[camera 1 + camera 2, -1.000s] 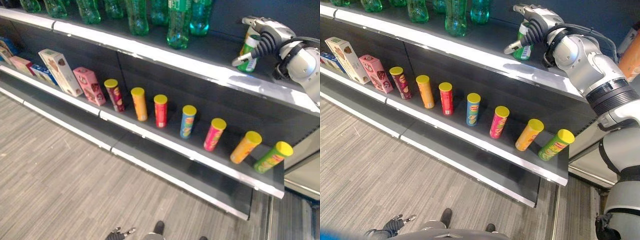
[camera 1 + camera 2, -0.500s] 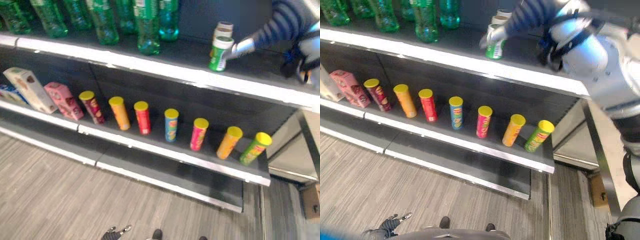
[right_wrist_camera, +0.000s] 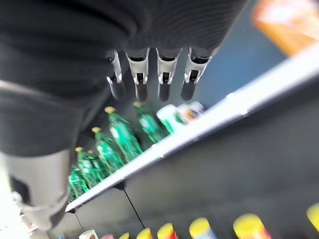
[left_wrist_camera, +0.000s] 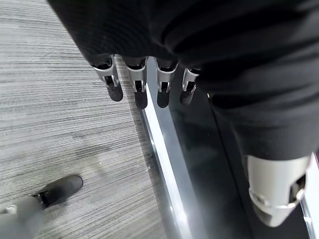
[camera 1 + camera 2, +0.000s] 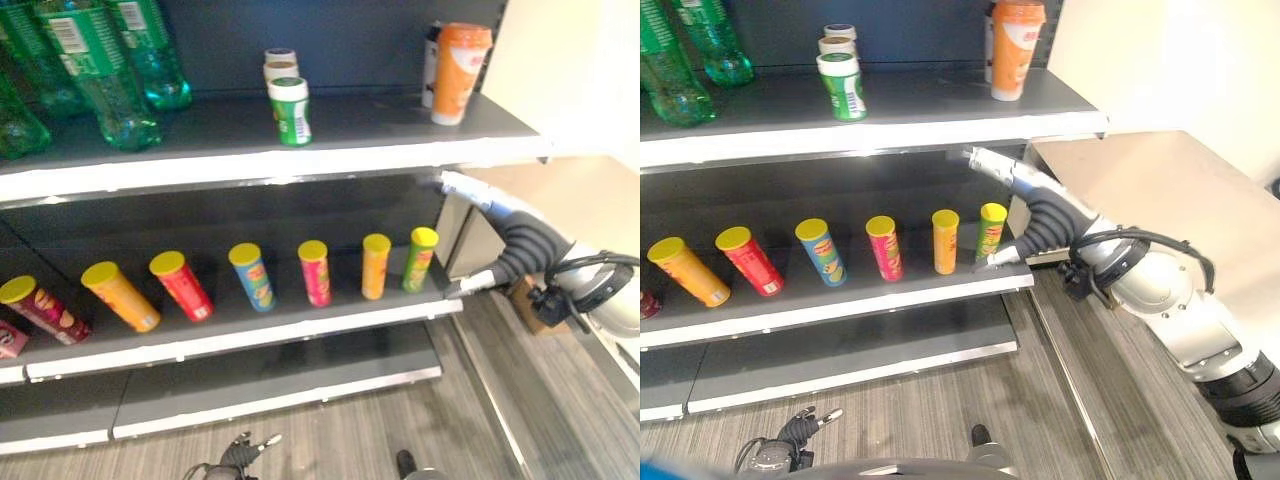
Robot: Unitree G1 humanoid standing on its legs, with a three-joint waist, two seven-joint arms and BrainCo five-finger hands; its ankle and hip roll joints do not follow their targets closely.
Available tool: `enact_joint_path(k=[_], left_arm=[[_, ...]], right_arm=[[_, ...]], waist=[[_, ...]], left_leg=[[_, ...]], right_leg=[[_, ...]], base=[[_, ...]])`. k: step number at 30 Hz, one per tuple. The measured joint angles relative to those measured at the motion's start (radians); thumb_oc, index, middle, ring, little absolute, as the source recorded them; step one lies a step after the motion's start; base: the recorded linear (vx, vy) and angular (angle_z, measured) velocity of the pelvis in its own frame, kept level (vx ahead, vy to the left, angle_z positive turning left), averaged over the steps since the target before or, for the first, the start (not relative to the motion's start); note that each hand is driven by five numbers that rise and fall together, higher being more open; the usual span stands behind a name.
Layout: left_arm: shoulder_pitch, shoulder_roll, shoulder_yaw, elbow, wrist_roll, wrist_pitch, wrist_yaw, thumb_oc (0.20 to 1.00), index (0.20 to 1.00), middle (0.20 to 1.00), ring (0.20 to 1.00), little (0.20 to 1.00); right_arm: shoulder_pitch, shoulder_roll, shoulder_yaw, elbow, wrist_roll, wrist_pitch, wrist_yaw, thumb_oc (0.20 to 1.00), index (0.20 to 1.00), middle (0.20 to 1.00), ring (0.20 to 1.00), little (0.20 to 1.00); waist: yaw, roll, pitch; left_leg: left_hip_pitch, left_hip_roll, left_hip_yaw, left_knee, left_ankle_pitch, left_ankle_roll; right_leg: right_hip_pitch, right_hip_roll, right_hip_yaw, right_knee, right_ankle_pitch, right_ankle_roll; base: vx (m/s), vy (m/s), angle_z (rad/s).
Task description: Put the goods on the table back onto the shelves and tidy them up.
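Note:
A small green can with a white lid (image 5: 289, 110) stands upright near the front of the top shelf (image 5: 250, 160), with two similar cans in a row behind it. My right hand (image 5: 1032, 212) hangs open and holds nothing, below the top shelf and just off the right end of the middle shelf, beside the green chip tube (image 5: 990, 228). Its fingers (image 3: 149, 79) are straight in the right wrist view. My left hand (image 5: 792, 438) hangs low over the floor, fingers (image 4: 139, 92) straight and empty.
Chip tubes (image 5: 250, 275) with yellow lids lean in a row on the middle shelf (image 5: 230, 335). Green bottles (image 5: 110, 85) fill the top shelf's left, and an orange container (image 5: 460, 60) stands at its right end. A beige table top (image 5: 1150, 190) lies right of the shelves.
The camera has swung right. My right hand has let go of the green can on the top shelf and moved across to the right end of the middle shelf.

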Motion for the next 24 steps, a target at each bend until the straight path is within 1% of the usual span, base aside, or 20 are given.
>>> enact_joint_path(k=[1,2,4,5,6,7,8,9,10,11,12,13,14,15,17,19,23,24], left_arm=[[0.013,-0.003,0.001,-0.001,0.013,0.002,-0.006,1.0,1.0,1.0,1.0,1.0],[0.017,-0.007,-0.006,-0.001,0.015,0.002,-0.009,1.0,1.0,1.0,1.0,1.0],[0.029,-0.011,0.009,-0.006,0.021,0.002,-0.011,1.0,1.0,1.0,1.0,1.0],[0.044,-0.013,0.01,-0.014,0.021,0.001,-0.012,1.0,1.0,1.0,1.0,1.0],[0.048,-0.016,0.007,-0.004,0.021,0.005,-0.015,1.0,1.0,1.0,1.0,1.0],[0.044,-0.018,-0.008,-0.004,0.023,0.002,-0.015,1.0,1.0,1.0,1.0,1.0],[0.041,-0.015,-0.023,-0.02,0.025,-0.002,-0.014,1.0,1.0,1.0,1.0,1.0],[0.037,-0.017,-0.032,-0.028,0.026,-0.008,-0.015,1.0,1.0,1.0,1.0,1.0],[0.036,-0.034,-0.053,-0.022,0.039,-0.011,-0.023,1.0,1.0,1.0,1.0,1.0],[0.052,-0.059,-0.064,-0.022,0.053,-0.009,-0.037,1.0,1.0,1.0,1.0,1.0],[0.045,-0.052,-0.065,-0.019,0.052,-0.009,-0.037,1.0,1.0,1.0,1.0,1.0],[0.037,-0.044,-0.062,-0.014,0.052,-0.006,-0.036,1.0,1.0,1.0,1.0,1.0],[0.022,-0.042,-0.061,-0.007,0.051,-0.003,-0.038,1.0,1.0,1.0,1.0,1.0],[0.007,-0.041,-0.06,-0.008,0.051,0.004,-0.038,1.0,1.0,1.0,1.0,1.0],[0.01,-0.036,-0.06,-0.001,0.051,0.008,-0.036,1.0,1.0,1.0,1.0,1.0],[0.004,-0.023,-0.06,0.028,0.049,0.01,-0.035,1.0,1.0,1.0,1.0,1.0],[0.004,-0.007,-0.059,0.042,0.049,0.011,-0.035,1.0,1.0,1.0,1.0,1.0],[0.012,-0.009,-0.06,0.051,0.047,0.012,-0.036,1.0,1.0,1.0,1.0,1.0]], right_arm=[[0.135,0.084,-0.003,0.041,0.025,0.025,0.015,1.0,1.0,1.0,1.0,1.0],[0.259,0.104,-0.011,0.098,0.035,0.04,0.048,1.0,1.0,1.0,1.0,1.0],[0.416,0.227,-0.033,0.301,0.036,0.064,0.073,1.0,1.0,1.0,1.0,1.0],[0.44,0.23,0.003,0.408,0.028,0.128,0.075,1.0,1.0,1.0,1.0,1.0],[0.438,0.175,0.059,0.44,0.015,0.179,0.097,1.0,1.0,1.0,1.0,1.0],[0.451,0.182,0.083,0.507,0.003,0.158,0.116,1.0,1.0,1.0,1.0,1.0],[0.433,0.242,0.073,0.617,-0.017,0.144,0.114,1.0,1.0,1.0,1.0,1.0],[0.407,0.288,0.089,0.725,-0.026,0.162,0.111,1.0,1.0,1.0,1.0,1.0],[0.379,0.328,0.121,0.844,-0.042,0.175,0.113,1.0,1.0,1.0,1.0,1.0],[0.361,0.348,0.118,0.866,-0.067,0.187,0.11,1.0,1.0,1.0,1.0,1.0],[0.316,0.412,0.079,0.988,-0.081,0.14,0.089,1.0,1.0,1.0,1.0,1.0],[0.227,0.489,0.032,1.194,-0.105,0.132,0.043,1.0,1.0,1.0,1.0,1.0],[0.178,0.527,0.038,1.329,-0.129,0.176,0.016,1.0,1.0,1.0,1.0,1.0],[0.185,0.532,0.051,1.343,-0.172,0.193,0.0,1.0,1.0,1.0,1.0,1.0],[0.174,0.54,0.047,1.397,-0.184,0.19,-0.03,1.0,1.0,1.0,1.0,1.0],[0.167,0.543,0.045,1.481,-0.213,0.197,-0.06,1.0,1.0,1.0,1.0,1.0],[0.15,0.543,0.045,1.582,-0.223,0.206,-0.083,1.0,1.0,1.0,1.0,1.0],[0.149,0.541,0.048,1.584,-0.237,0.21,-0.089,1.0,1.0,1.0,1.0,1.0]], waist=[[0.004,-0.003,0.001],[-0.004,0.012,0.013],[-0.001,0.013,0.021],[-0.002,0.017,0.027],[-0.017,0.018,0.036],[-0.01,0.034,0.038],[-0.006,0.019,0.043],[-0.001,0.02,0.041],[0.022,0.023,0.043],[0.036,0.036,0.047],[0.043,0.036,0.044],[0.045,0.02,0.038],[0.061,0.014,0.033],[0.097,0.021,0.037],[0.097,0.03,0.033],[0.096,0.039,0.026],[0.099,0.043,0.023],[0.099,0.046,0.009]], left_leg=[[0.0,0.001,0.004,0.0,0.001,0.001],[-0.001,-0.003,0.015,0.0,-0.006,0.004],[0.002,-0.003,0.018,0.0,-0.005,0.003],[0.001,-0.005,0.014,0.0,-0.007,0.003],[-0.002,-0.007,0.017,0.0,-0.009,0.002],[-0.001,-0.005,0.015,0.0,-0.009,0.002],[-0.004,-0.001,-0.002,-0.001,-0.013,0.008],[0.001,0.004,-0.009,-0.001,-0.012,0.006],[-0.001,0.01,-0.013,-0.001,-0.012,0.005],[-0.001,0.015,-0.031,0.0,-0.009,0.003],[0.001,0.02,-0.041,0.0,-0.008,-0.001],[0.001,0.024,-0.057,0.0,-0.008,-0.003],[0.0,0.028,-0.06,0.0,-0.007,-0.004],[-0.003,0.03,-0.062,0.0,-0.007,-0.004],[0.004,0.03,-0.07,0.0,-0.004,-0.004],[0.025,0.033,-0.089,0.0,-0.004,-0.012],[0.038,0.043,-0.125,0.0,-0.009,-0.021],[0.037,0.05,-0.132,0.0,-0.012,-0.025]], right_leg=[[-0.005,-0.003,0.004,0.004,-0.007,-0.002],[-0.011,-0.008,0.012,0.005,-0.007,-0.002],[-0.004,-0.01,0.015,0.0,-0.006,-0.001],[0.003,-0.011,0.013,-0.005,-0.004,0.0],[0.007,-0.015,0.015,-0.021,0.007,0.005],[0.011,-0.017,0.009,-0.027,0.011,0.003],[0.015,-0.014,-0.01,-0.032,0.01,0.001],[0.022,-0.011,-0.022,-0.032,0.007,-0.004],[0.025,-0.005,-0.027,-0.032,0.005,-0.007],[0.032,-0.001,-0.045,-0.031,0.001,-0.013],[0.043,0.001,-0.057,-0.032,-0.001,-0.014],[0.048,0.007,-0.07,-0.032,-0.006,-0.018],[0.048,0.011,-0.075,-0.031,-0.01,-0.022],[0.045,0.012,-0.079,-0.027,-0.011,-0.025],[0.06,0.011,-0.09,-0.029,-0.012,-0.025],[0.094,0.012,-0.114,-0.032,-0.023,-0.031],[0.131,0.02,-0.153,-0.034,-0.038,-0.041],[0.13,0.028,-0.159,-0.033,-0.043,-0.047]], base=[[-0.01,0.048,-0.1],[0.0,0.028,-0.2],[0.0,-0.006,-0.08],[0.01,-0.039,-0.06],[0.01,-0.05,-0.08],[0.03,-0.06,0.11],[0.03,-0.051,0.27],[0.02,-0.04,0.32],[0.04,-0.122,0.3],[0.04,-0.127,0.27],[0.04,-0.155,0.41],[0.03,-0.077,0.32],[0.04,-0.082,0.26],[0.04,-0.072,0.14],[0.04,-0.075,0.19],[0.04,-0.112,0.27],[0.02,-0.14,0.26],[0.0,-0.103,0.17]])
